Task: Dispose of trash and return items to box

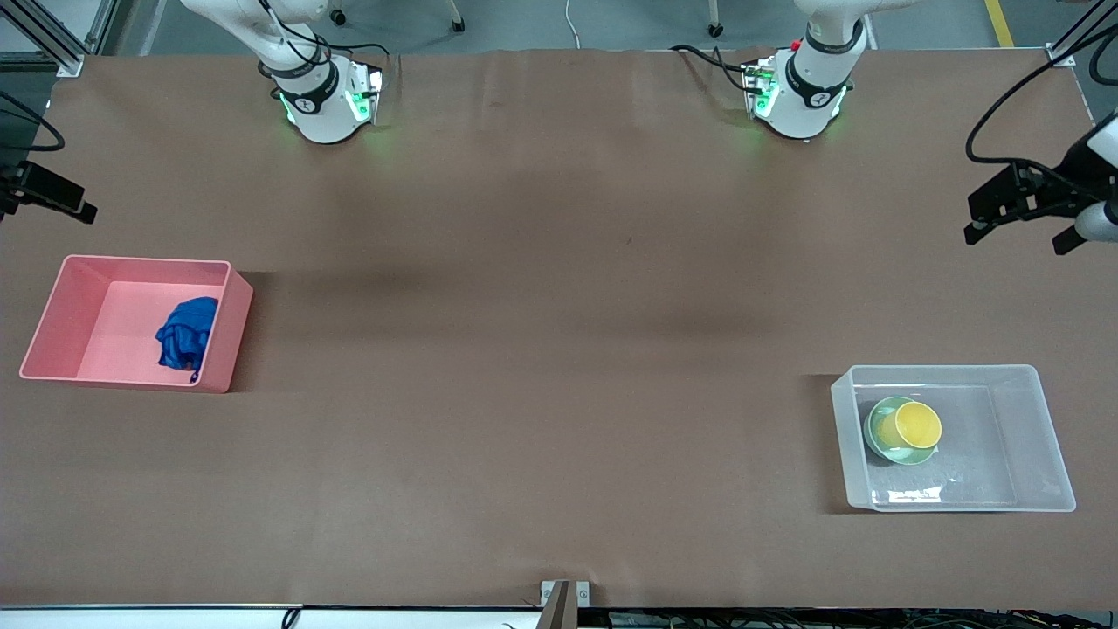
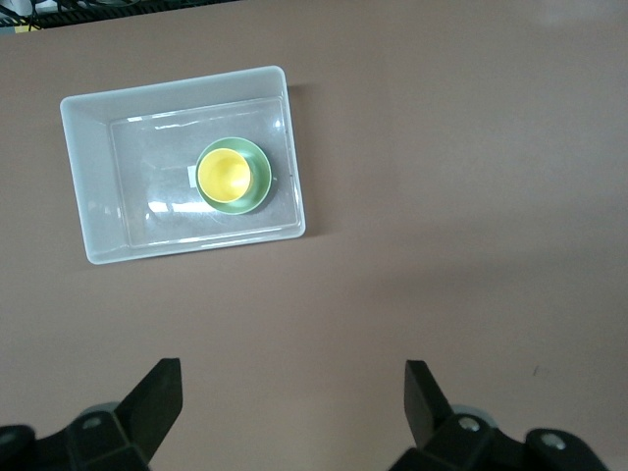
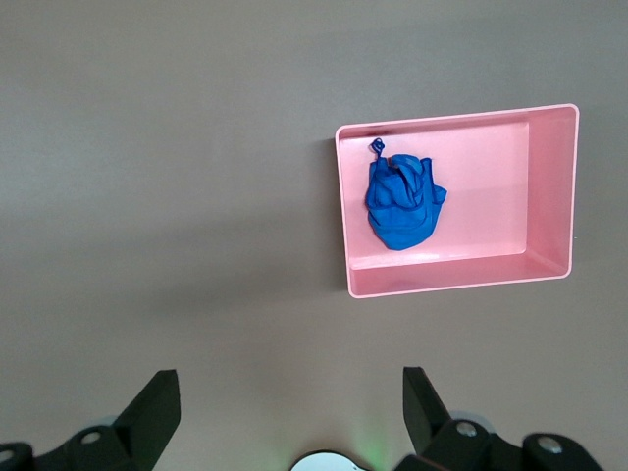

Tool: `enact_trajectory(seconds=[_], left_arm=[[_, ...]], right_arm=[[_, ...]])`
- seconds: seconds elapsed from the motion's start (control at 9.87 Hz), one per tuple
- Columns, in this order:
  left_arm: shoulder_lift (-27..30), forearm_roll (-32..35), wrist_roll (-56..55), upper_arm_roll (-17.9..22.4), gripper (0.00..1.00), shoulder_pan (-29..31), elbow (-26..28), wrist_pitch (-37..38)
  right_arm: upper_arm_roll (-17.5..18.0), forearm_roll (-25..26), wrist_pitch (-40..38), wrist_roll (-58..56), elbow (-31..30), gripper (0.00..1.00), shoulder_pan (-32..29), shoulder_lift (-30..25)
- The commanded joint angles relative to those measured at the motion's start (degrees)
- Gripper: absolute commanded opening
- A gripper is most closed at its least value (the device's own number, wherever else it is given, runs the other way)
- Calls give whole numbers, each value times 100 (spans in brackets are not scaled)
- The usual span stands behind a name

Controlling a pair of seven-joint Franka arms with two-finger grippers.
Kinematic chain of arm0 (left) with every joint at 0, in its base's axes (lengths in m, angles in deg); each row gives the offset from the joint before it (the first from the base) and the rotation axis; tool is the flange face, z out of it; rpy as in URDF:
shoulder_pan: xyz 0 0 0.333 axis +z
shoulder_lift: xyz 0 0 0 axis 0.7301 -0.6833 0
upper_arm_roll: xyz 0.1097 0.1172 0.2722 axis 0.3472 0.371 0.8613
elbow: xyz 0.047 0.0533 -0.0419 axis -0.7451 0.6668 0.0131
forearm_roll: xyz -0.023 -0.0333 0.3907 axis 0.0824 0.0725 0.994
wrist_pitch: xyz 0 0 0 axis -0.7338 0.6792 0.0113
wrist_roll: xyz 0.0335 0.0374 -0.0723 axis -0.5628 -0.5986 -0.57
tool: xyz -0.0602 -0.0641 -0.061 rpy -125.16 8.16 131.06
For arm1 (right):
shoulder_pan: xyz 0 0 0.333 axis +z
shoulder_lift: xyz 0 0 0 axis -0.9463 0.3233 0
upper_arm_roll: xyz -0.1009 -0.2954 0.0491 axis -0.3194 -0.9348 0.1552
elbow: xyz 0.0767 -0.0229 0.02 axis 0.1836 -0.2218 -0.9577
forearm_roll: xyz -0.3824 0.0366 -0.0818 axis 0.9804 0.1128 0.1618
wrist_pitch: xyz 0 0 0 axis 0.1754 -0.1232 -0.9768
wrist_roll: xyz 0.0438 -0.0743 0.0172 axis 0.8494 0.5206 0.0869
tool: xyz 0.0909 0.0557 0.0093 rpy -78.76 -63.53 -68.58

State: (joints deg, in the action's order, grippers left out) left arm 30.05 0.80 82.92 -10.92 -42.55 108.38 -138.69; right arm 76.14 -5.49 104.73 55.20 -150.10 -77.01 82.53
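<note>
While both grippers, left gripper [image 2: 292, 392] and right gripper [image 3: 290, 394], hang spread, crumpled blue wad [image 1: 186, 335] in pink bin [image 1: 52, 319], yellow cup [image 1: 916, 425] in clear tub [image 1: 1044, 428].

A bright blue wad of trash [image 1: 186, 340] lies in the opaque pink bin [image 1: 70, 293]. In the clear, colourless box [image 1: 1039, 437] a yellow cup [image 1: 917, 425] sits in a pale mint-green bowl [image 1: 880, 437]. The table [image 1: 541, 349] is plain brown. Both grippers, left [image 2: 294, 392] and right [image 3: 292, 397], have black fingers.
</note>
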Motion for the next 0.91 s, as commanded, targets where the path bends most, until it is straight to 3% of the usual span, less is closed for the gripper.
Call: enact_trajectory(seconds=[0.0, 0.1, 0.3, 0.81], left_arm=[[478, -115, -85, 712, 100, -660, 832, -55], [506, -116, -85, 942, 100, -907, 861, -56], [454, -116, -94, 1023, 100, -1023, 800, -12], [260, -116, -76, 1023, 100, -971, 747, -3]], right_arm=[[53, -46, -8, -90, -58, 100, -98, -31], [53, -46, -8, -90, -58, 100, -90, -31], [53, -46, -8, -81, -58, 100, -72, -31], [62, -46, -8, -72, -49, 100, -81, -31]])
